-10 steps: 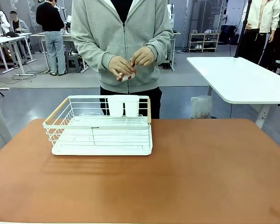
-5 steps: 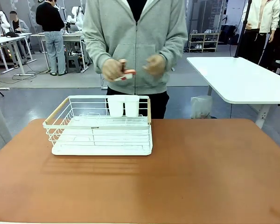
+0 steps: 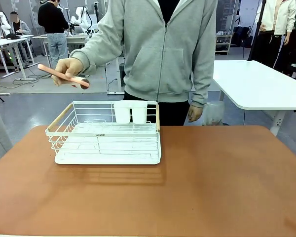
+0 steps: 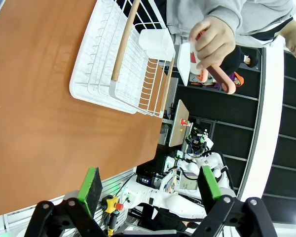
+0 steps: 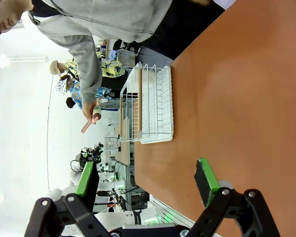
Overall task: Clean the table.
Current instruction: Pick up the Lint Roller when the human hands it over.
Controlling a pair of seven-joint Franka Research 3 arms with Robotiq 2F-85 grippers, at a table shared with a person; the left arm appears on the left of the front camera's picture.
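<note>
The reddish-brown table (image 3: 212, 182) is bare apart from a white wire rack (image 3: 106, 133) at its far left, with two white cups (image 3: 130, 112) at the rack's back. A person in a grey hoodie stands behind it, one hand (image 3: 68, 66) holding a pink stick-like thing (image 3: 64, 75) in the air above the rack's left end. In the left wrist view my left gripper (image 4: 150, 185) hangs open over the table (image 4: 34, 98), far from the rack (image 4: 118, 64). My right gripper (image 5: 145, 180) is open too, above the table (image 5: 246, 89), with the rack (image 5: 155, 106) farther off.
A white-topped table (image 3: 256, 84) stands beyond the far right corner, with a pale plastic bag (image 3: 213, 112) on the floor beside it. The person's other hand (image 3: 194, 113) hangs at the table's far edge. Other people stand in the background.
The person stepped to the right, parted their hands from chest height, swung one hand with the pink thing out over the rack's left end, and dropped the other hand.
</note>
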